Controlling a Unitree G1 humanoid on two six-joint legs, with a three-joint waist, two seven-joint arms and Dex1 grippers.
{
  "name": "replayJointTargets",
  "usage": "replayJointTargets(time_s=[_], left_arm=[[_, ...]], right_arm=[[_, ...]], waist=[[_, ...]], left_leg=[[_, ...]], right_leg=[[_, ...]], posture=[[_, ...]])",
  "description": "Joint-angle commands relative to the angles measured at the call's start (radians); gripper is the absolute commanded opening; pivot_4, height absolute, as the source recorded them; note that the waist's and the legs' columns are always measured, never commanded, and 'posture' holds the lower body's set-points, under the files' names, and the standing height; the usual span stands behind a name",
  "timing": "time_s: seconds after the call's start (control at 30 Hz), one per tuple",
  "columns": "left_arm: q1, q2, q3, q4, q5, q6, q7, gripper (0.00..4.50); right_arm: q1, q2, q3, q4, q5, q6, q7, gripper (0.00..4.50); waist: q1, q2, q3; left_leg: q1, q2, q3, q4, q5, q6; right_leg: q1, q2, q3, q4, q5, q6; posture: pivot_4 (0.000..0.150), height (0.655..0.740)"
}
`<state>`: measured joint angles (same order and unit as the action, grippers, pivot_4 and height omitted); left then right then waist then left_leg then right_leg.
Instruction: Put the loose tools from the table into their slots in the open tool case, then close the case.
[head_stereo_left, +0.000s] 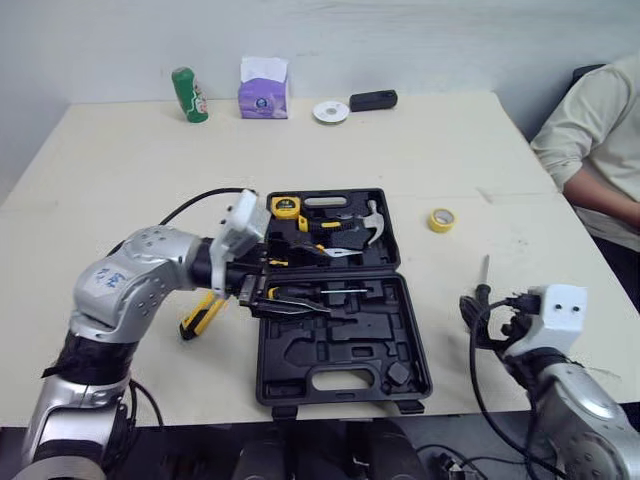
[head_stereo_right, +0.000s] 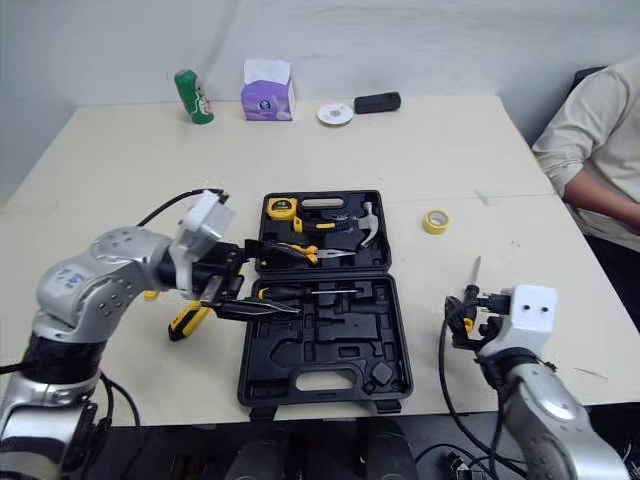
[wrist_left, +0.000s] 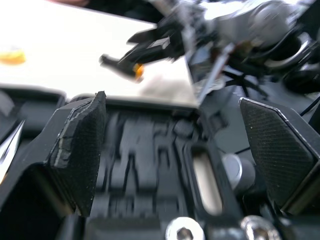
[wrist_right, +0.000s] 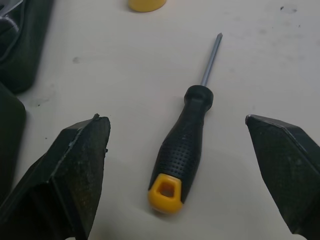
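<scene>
At least two loose hand tools lie outside the open black plastic tool case (head_stereo_left: 340, 352) on the pale table (head_stereo_left: 130, 170). One is a screwdriver with a black ribbed handle and a yellow end cap (wrist_right: 182, 145), to the case's right. Another is a yellow-and-black handled tool (head_stereo_left: 203, 315), kind unclear, just beside the case's left edge. My right gripper (wrist_right: 175, 119) hovers over the screwdriver with its fingers spread wide and empty. The handle lies flat on the table between them, touching neither, with the shaft pointing away toward a yellow tape roll (head_stereo_left: 441, 220). My left gripper (head_stereo_left: 258, 283), its fingers likewise apart and holding nothing, sits at the case's left edge where the two halves meet, near a black-and-yellow tool (head_stereo_left: 300, 297) lying in the near half. The step in hand, as I judge it, is picking up the screwdriver; the case is not yet closed. The next move calls for lowering the right fingers astride the thick middle of the handle and closing firmly, since a round handle may roll. The screwdriver then goes to a long, narrow slot, though I cannot tell which slot fits it. The tool on the left would follow.
</scene>
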<state>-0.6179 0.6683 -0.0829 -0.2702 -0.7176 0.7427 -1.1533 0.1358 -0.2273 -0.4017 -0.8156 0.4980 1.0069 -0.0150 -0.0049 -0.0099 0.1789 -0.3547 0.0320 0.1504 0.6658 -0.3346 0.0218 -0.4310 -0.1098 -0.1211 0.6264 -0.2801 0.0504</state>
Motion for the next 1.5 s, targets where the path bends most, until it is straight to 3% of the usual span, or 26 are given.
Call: replayJointTargets(time_s=[0.03,0.4,0.5,0.7,0.73,0.9,1.03,1.17,1.37,1.5], left_arm=[[-0.046,-0.041,-0.05,0.012,0.04,-0.054,-0.019,4.47],[-0.08,-0.107,-0.062,0.052,0.095,-0.112,0.003,4.47],[-0.086,-0.108,-0.062,0.064,0.107,-0.126,-0.002,4.5],[-0.093,-0.114,-0.061,0.078,0.116,-0.143,0.003,4.5],[-0.093,-0.115,-0.06,0.079,0.117,-0.145,0.004,4.5],[-0.087,-0.102,-0.058,0.091,0.123,-0.141,-0.005,4.5],[-0.06,-0.071,-0.044,0.103,0.149,-0.154,0.001,4.5],[0.054,0.032,0.002,0.056,0.18,-0.165,0.005,4.5],[0.269,0.173,0.102,-0.048,0.205,-0.17,0.028,4.5],[0.402,0.267,0.14,-0.078,0.273,-0.236,0.025,4.5]], right_arm=[[-0.005,0.015,0.075,0.047,-0.082,-0.037,-0.052,4.5],[0.032,0.065,0.168,0.168,-0.216,-0.178,-0.089,4.5],[0.045,0.096,0.154,0.174,-0.217,-0.21,-0.096,3.6],[0.06,0.119,0.148,0.193,-0.235,-0.25,-0.103,1.14],[0.061,0.124,0.144,0.198,-0.238,-0.259,-0.107,1.05],[0.014,0.058,0.128,0.204,-0.224,-0.273,-0.043,1.05],[-0.043,-0.097,0.116,0.219,-0.158,-0.287,0.151,1.05],[-0.148,-0.328,0.152,0.275,-0.052,-0.297,0.479,1.05],[-0.409,-0.502,0.332,0.406,0.011,-0.313,0.835,1.05],[-0.534,-0.547,0.52,0.486,-0.06,-0.375,1.001,1.05]], waist=[[-0.002,0.0,0.0],[-0.001,-0.001,-0.001],[0.0,-0.002,-0.001],[0.0,-0.002,-0.001],[0.0,-0.002,-0.001],[0.0,-0.002,-0.001],[0.0,-0.001,-0.001],[-0.016,-0.001,0.0],[-0.023,-0.007,0.006],[-0.015,-0.008,0.008]], left_leg=[[0.0,0.0,0.0,0.0,0.0,0.0],[0.0,0.001,0.0,0.0,0.001,0.0],[0.0,0.001,-0.001,0.0,0.001,0.0],[0.0,0.001,-0.001,0.0,0.001,0.001],[0.0,0.001,-0.001,0.0,0.001,0.001],[0.0,0.001,-0.001,0.0,0.001,0.001],[0.0,0.0,-0.001,0.0,0.001,0.001],[0.001,0.001,-0.002,-0.001,0.001,0.002],[0.001,0.002,-0.004,-0.001,0.001,0.001],[0.0,0.002,-0.005,-0.002,0.0,0.001]], right_leg=[[0.0,0.001,0.0,0.0,0.0,0.0],[0.001,0.002,0.002,0.0,-0.001,0.001],[0.001,0.002,0.002,0.0,-0.001,0.001],[0.001,0.002,0.001,-0.001,-0.001,0.001],[0.001,0.002,0.001,-0.001,-0.001,0.001],[0.001,0.001,0.001,-0.001,-0.001,0.001],[0.001,0.001,0.001,-0.001,0.0,0.002],[0.001,0.003,0.002,-0.001,-0.001,0.001],[0.001,0.003,0.001,-0.001,-0.001,0.001],[0.0,0.002,0.0,-0.003,-0.001,0.0]], posture=[[0.15,0.7316],[0.15,0.7316],[0.15,0.7316],[0.15,0.7316],[0.15,0.7316],[0.15,0.7316],[0.15,0.7316],[0.15,0.7316],[0.15,0.7316],[0.15,0.7316]])
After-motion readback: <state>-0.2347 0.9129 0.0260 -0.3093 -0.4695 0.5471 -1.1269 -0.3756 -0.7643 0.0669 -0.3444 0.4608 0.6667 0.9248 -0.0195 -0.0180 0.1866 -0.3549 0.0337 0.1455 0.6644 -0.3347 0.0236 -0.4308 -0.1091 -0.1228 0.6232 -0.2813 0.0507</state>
